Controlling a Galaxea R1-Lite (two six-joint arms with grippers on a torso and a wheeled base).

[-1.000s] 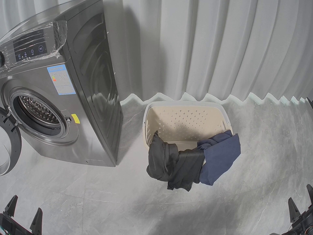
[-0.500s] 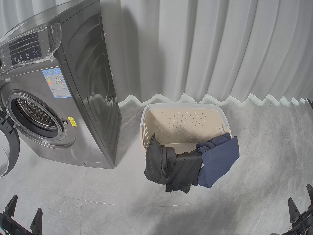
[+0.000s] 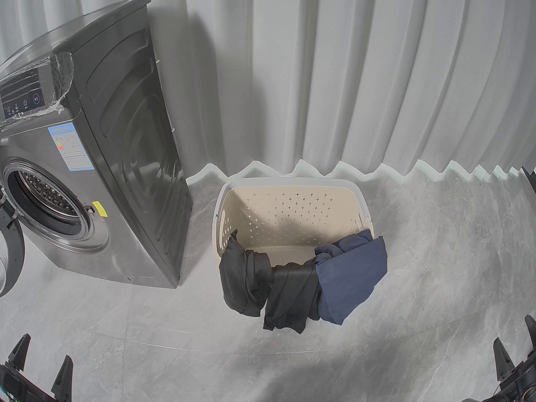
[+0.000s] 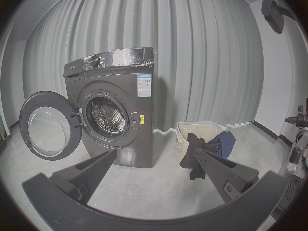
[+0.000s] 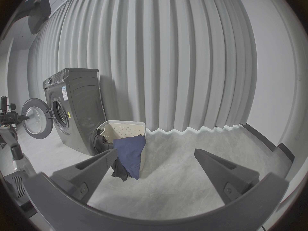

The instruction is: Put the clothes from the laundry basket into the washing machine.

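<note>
Washer: dark grey metal front-load washing machine [image 3: 117, 140] at 10 o'clock in head view, standing on the floor. Its round glass-windowed door [image 4: 48, 125] is swung wide open, w/ the steel drum [image 4: 107, 114] exposed.
Basket: cream perforated plastic laundry basket [image 3: 290, 207] at centre of head view, at washer's 3 o'clock, near its side panel but not touching.
Clothes: black crumpled garment [image 3: 262, 286] draped over basket's near rim at the 7 o'clock corner, hanging down the outside. Navy blue cloth [image 3: 352, 277] draped over the same rim at the 5 o'clock corner, touching the black one.
L gripper [image 3: 44, 350]: at 7 o'clock edge of head view, well apart from basket. Fingers spread wide, nothing betw. them.
R gripper [image 3: 513, 333]: at 5 o'clock edge, well apart from basket. Fingers spread wide, holding nothing.
Backdrop: white pleated curtain [image 3: 335, 68] at 12 o'clock, reaching down to the grey marbled floor [image 3: 446, 252].
</note>
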